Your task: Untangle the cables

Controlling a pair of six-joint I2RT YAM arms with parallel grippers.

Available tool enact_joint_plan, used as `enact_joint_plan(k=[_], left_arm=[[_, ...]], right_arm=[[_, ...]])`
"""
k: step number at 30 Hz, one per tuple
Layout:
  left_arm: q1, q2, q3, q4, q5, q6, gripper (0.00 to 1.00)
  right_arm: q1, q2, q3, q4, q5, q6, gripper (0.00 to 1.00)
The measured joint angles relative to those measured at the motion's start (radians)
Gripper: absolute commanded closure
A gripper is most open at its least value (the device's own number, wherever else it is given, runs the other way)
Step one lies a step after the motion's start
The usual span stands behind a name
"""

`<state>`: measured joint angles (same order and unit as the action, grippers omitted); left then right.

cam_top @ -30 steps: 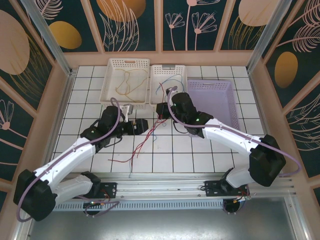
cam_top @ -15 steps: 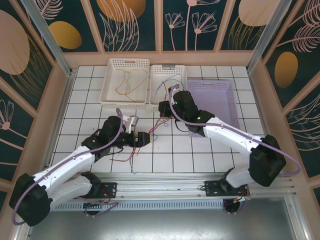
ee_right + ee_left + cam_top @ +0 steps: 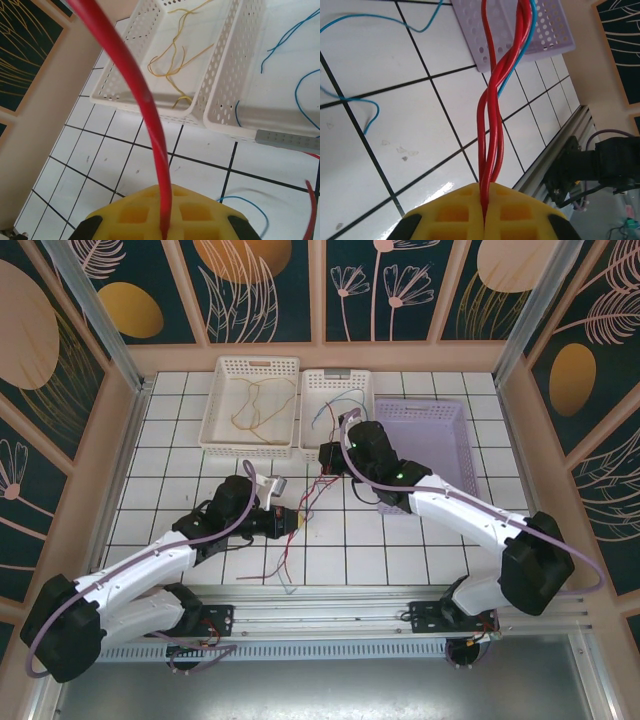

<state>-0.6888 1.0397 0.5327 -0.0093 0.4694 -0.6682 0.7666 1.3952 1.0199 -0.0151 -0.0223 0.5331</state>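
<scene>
Twisted red cables (image 3: pixel 311 494) stretch between my two grippers over the white tiles. In the left wrist view my left gripper (image 3: pixel 484 189) is shut on several red strands (image 3: pixel 490 130), and a blue cable (image 3: pixel 509 80) winds around them farther out. The left gripper (image 3: pixel 291 524) sits near the table's middle, with a red tail (image 3: pixel 285 560) trailing toward the near edge. My right gripper (image 3: pixel 325 456) is by the baskets' front. In its wrist view the right gripper (image 3: pixel 164 200) is shut on one red cable (image 3: pixel 145 100).
At the back, one white basket (image 3: pixel 222 430) holds yellow-tan wires (image 3: pixel 172 55), another white basket (image 3: pixel 310 436) holds blue wires (image 3: pixel 295 40). A purple basket (image 3: pixel 455 445) stands at the right. Loose blue wire (image 3: pixel 350 100) lies on the tiles. A metal rail (image 3: pixel 350 600) runs along the near edge.
My left gripper has pulled toward the near edge and slightly right, dragging the red cables with it; their loose tail shifted nearer the rail. The right gripper has barely moved.
</scene>
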Motion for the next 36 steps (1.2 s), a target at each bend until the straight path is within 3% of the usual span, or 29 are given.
enact_joint_plan(k=[1, 6, 10, 14, 18, 27, 36], left_arm=[[0.0, -0.001, -0.002, 0.007, -0.006, -0.001, 1.0], [0.0, -0.008, -0.024, 0.047, -0.018, -0.016, 1.0], [0.0, -0.008, -0.039, 0.059, -0.033, -0.03, 1.0], [0.0, -0.009, -0.039, 0.074, -0.034, -0.034, 1.0], [0.0, -0.009, -0.039, 0.077, -0.037, -0.034, 1.0], [0.0, -0.011, -0.035, 0.08, -0.045, -0.037, 1.0], [0.0, -0.02, -0.035, 0.079, -0.059, -0.037, 1.0]], right_arm=[[-0.002, -0.006, -0.002, -0.003, 0.0, 0.0, 1.0], [-0.021, -0.074, -0.022, -0.071, 0.028, 0.01, 0.61], [-0.093, -0.18, -0.044, -0.173, 0.092, 0.029, 0.42], [-0.238, -0.283, -0.096, -0.238, 0.112, 0.034, 0.39], [-0.377, -0.244, -0.117, -0.259, 0.083, 0.031, 0.38], [-0.535, 0.193, -0.057, -0.253, -0.023, 0.015, 0.26], [-0.598, 0.554, 0.254, -0.251, -0.039, 0.015, 0.15]])
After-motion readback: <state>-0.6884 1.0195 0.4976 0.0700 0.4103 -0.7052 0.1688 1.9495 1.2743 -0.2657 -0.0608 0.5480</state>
